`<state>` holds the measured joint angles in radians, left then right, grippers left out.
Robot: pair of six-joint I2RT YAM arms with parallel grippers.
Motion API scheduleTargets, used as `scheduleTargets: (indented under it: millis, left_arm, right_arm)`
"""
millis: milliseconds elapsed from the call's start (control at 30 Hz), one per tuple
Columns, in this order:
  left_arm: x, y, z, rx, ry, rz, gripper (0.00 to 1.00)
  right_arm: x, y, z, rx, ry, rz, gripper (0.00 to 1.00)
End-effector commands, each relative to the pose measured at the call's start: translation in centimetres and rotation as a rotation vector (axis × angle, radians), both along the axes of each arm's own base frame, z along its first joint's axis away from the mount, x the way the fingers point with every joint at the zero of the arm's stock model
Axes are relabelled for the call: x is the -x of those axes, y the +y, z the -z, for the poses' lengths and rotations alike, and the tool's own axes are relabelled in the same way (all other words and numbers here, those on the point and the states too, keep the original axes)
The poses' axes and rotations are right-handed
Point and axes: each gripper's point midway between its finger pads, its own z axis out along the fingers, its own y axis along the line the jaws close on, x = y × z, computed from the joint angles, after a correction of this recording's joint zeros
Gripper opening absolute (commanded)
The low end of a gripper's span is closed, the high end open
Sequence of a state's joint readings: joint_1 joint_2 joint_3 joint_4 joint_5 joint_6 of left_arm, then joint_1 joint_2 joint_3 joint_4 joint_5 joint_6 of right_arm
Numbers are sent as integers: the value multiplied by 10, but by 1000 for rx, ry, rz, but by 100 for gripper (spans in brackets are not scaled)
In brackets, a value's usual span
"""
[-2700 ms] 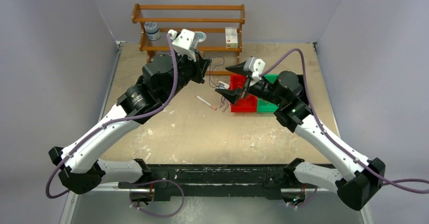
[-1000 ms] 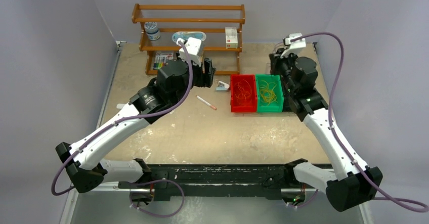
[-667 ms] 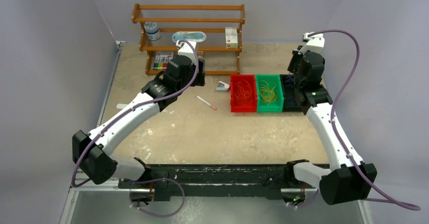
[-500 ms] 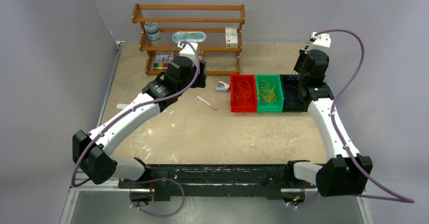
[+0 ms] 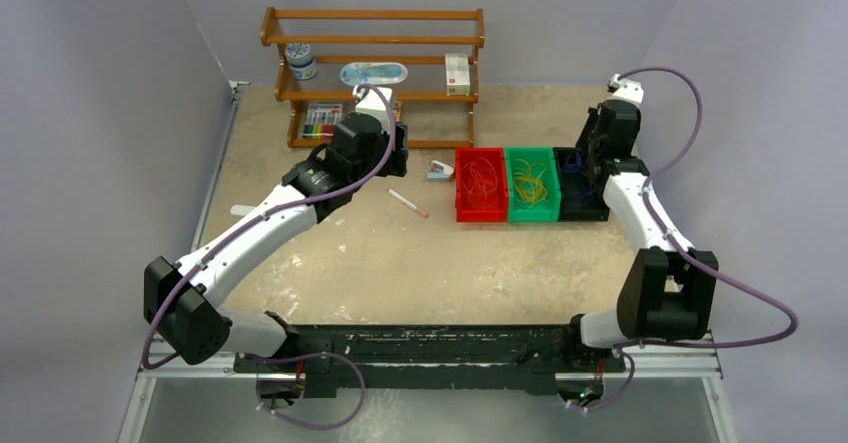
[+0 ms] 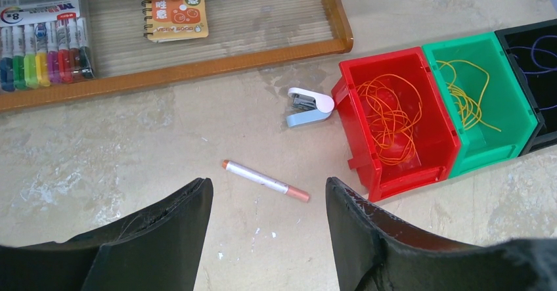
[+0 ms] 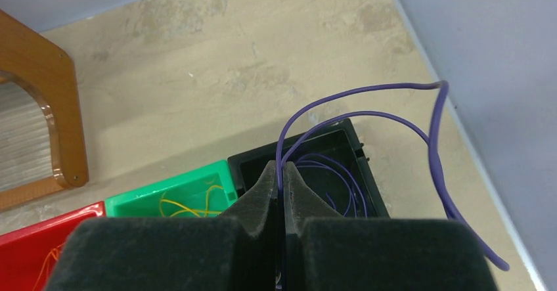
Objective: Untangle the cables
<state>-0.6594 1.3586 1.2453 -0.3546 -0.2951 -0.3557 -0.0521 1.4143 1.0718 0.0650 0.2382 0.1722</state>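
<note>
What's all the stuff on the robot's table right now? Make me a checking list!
Surface: beige table, scuffed with pale marks.
Job's things: orange cables in red bin; yellow cables in green bin; purple cable arching out of black bin.
Clutter: pen and stapler loose on the table.
Grippers: left gripper open, empty, near the pen; right gripper shut on the purple cable.
Cables: lilac hoses run along both arms.
Surroundings: wooden shelf at the back with markers and notebook; grey walls.
</note>
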Motion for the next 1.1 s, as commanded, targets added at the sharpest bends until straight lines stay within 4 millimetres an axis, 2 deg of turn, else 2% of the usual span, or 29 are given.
scheduleTargets:
  millis: [0,200,333,500,967,1067]
  left_arm:
    - [-1,0,-16,24,-47,6,63]
    - [0,0,-13,13,-39,12,63]
    - [-1,-1,-13,14,-39,14,63]
    - [0,-2,-11,10,-33,19,63]
    - [-1,-4,-8,8,-26,25,63]
    - [-1,-4,-7,6,-24,26,63]
  right_arm:
    - [-10,-5,15,-96,-31,22,0]
    - [-15,-15,60,-191,49,48,0]
    - [-20,-20,82,-225,110,32,0]
    - [-24,-6,111,-275,225,-61,0]
    - [-15,3,146,-306,324,-100,4]
    - [-13,3,148,-293,337,-107,9]
